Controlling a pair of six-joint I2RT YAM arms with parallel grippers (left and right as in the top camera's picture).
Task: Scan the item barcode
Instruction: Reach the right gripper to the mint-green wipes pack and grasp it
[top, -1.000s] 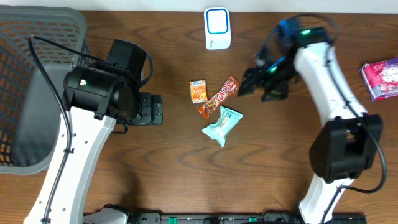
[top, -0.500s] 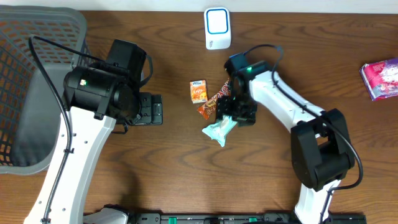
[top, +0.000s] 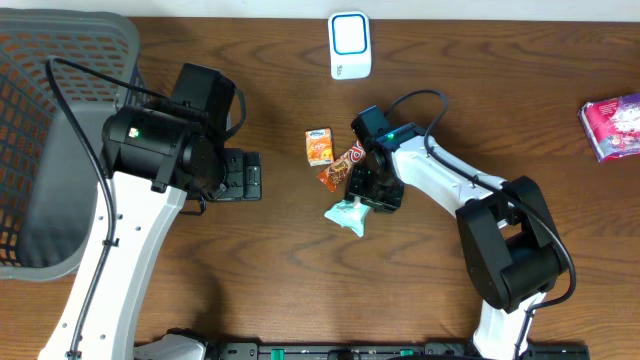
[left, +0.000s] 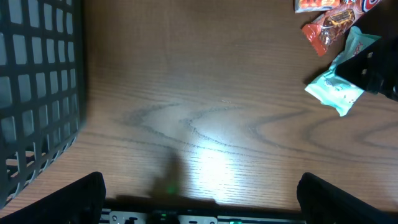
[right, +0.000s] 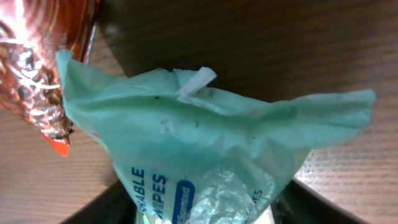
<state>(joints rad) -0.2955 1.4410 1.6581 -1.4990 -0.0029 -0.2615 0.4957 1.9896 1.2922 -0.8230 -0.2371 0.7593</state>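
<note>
A teal wipes packet lies flat on the wooden table, its far end crumpled; it fills the right wrist view. My right gripper is down over it, and its dark fingers are closing in from both sides of the packet. The left wrist view shows the same packet at the upper right. The white scanner with a blue face stands at the table's back edge. My left gripper hangs open over bare wood left of the items, holding nothing. No barcode shows.
A red candy bar and a small orange carton lie just left of the right gripper. A grey mesh basket fills the far left. A pink packet sits at the right edge.
My right arm swung in from the right, came down over the teal packet and narrowed its jaws around it. The left arm has stayed where it was.
</note>
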